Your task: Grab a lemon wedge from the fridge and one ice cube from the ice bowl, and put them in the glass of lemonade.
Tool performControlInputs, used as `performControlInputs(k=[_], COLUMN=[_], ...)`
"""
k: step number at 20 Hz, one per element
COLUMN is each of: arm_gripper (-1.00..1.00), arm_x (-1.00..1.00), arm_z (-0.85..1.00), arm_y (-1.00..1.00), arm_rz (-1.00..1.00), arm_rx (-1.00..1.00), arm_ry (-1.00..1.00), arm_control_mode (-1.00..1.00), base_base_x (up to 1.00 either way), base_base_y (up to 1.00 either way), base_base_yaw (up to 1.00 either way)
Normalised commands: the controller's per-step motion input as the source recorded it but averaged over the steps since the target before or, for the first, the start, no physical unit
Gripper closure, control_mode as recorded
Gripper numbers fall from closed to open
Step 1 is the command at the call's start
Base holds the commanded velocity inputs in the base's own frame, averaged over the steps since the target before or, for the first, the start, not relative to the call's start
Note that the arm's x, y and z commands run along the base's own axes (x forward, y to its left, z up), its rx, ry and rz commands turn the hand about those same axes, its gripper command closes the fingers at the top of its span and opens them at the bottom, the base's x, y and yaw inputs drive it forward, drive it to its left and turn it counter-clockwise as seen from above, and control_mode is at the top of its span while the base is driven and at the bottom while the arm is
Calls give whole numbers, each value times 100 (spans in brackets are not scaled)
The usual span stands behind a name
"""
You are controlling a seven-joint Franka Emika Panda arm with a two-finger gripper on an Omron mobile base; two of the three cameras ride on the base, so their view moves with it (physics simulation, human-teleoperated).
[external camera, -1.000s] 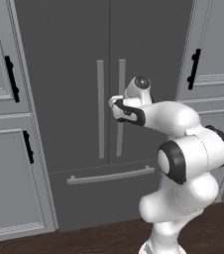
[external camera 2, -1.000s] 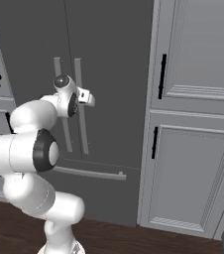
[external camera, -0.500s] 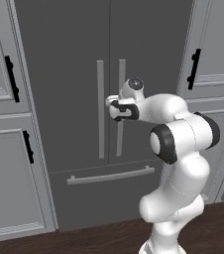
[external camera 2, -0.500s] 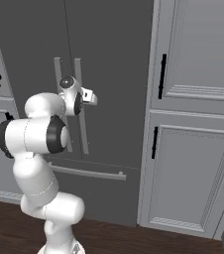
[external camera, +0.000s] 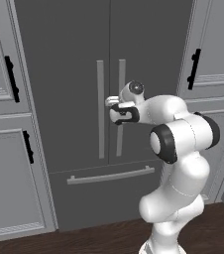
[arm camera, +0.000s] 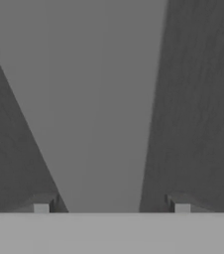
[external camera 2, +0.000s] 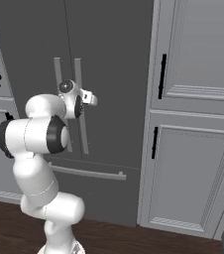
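Pincer (arm camera: 111, 208) is straddling the right door handle (arm camera: 106, 109) of the fridge (external camera: 74, 74), jaws wide, not yet clamped. Best to be closing squarely before pulling outward.

You see the gripper (external camera: 115, 110) at the fridge (external camera: 74, 74), against its right door handle (external camera: 120, 106), halfway up; doors closed.

The tall dark grey fridge (external camera: 74, 74) stands shut, its two pale vertical handles side by side.
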Motion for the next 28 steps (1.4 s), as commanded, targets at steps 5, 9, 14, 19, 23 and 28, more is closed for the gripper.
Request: performControlInputs(k=[5, 9, 14, 19, 23, 28], arm_gripper=[100, 100, 100, 100, 100, 100], arm_x=[43, 27, -5, -22, -39, -58], arm_z=[1, 0, 0, 2, 19, 16], arm_y=[6, -13, -53, -70, -86, -100], arm_rz=[0, 0, -8, -10, -10, -12], arm_rx=[-9, -7, -1, 0, 0, 7], arm_ry=[10, 0, 0, 1, 1, 0], arm_control_mode=[-100, -100, -100, -100, -100, -100], base_base_x=[0, 0, 0, 0, 0, 0], base_base_y=[0, 0, 0, 0, 0, 0], base_base_yaw=[0, 0, 0, 0, 0, 0])
